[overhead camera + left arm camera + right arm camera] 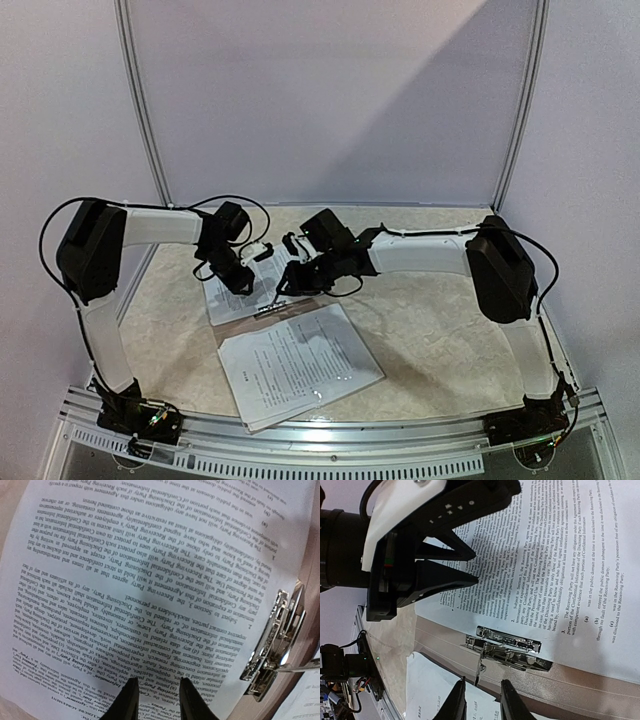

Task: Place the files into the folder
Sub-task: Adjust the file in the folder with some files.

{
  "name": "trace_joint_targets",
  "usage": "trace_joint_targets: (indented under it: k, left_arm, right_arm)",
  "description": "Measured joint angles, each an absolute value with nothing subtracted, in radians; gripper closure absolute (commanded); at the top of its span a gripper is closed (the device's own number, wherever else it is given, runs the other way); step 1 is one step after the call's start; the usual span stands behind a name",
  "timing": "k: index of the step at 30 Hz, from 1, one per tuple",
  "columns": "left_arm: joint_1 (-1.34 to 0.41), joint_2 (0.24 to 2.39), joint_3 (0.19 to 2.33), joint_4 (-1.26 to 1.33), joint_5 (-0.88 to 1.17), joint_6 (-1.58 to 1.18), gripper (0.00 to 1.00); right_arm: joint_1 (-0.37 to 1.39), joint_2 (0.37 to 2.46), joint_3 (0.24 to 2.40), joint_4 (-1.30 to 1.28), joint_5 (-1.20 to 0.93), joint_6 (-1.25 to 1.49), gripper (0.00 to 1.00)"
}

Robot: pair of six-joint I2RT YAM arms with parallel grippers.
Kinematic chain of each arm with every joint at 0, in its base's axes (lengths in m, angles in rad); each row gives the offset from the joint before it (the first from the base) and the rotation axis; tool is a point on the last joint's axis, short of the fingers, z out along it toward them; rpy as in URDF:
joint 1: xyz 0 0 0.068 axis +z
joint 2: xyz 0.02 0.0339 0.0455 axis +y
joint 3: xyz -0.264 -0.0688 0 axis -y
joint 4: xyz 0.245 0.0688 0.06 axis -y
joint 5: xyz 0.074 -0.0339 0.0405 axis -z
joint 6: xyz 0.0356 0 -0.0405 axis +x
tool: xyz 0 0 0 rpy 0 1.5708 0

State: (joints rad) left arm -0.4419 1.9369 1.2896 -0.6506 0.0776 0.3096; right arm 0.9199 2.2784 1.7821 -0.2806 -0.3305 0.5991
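Observation:
The tan folder (291, 311) lies open on the table. One file (228, 297) of printed white sheets rests on its far half, beside the silver clip (509, 647). Another file (300, 364) lies on the near half. My left gripper (159, 700) hovers low over the far file (150, 580), its jaws a little apart and empty; the clip (272, 642) is to its right. The right wrist view shows its fingertips (470, 580) over the sheet's print. My right gripper (482, 700) is partly open just before the clip, and the clip's raised lever (480, 667) points into the gap between its fingers.
Both arms meet over the folder at the table's (440, 330) middle back. Wall panels (330, 100) close the back and sides. A metal rail (330, 440) runs along the near edge between the arm bases. Black cables loop off both wrists.

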Motion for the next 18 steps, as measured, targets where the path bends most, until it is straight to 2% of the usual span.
trace_joint_targets:
  k: [5, 9, 18]
  left_arm:
    - [-0.435, 1.937, 1.309, -0.686, 0.094, 0.323, 0.65]
    - [-0.413, 1.959, 1.401, -0.72, 0.083, 0.335, 0.61]
    - [-0.287, 2.164, 1.617, -0.739, -0.036, 0.351, 0.54]
  right_arm:
    - [0.92, 2.278, 1.782, -0.288, -0.329, 0.593, 0.76]
    - [0.92, 2.278, 1.782, -0.293, -0.324, 0.583, 0.75]
    - [0.92, 2.275, 1.789, -0.302, -0.323, 0.563, 0.73]
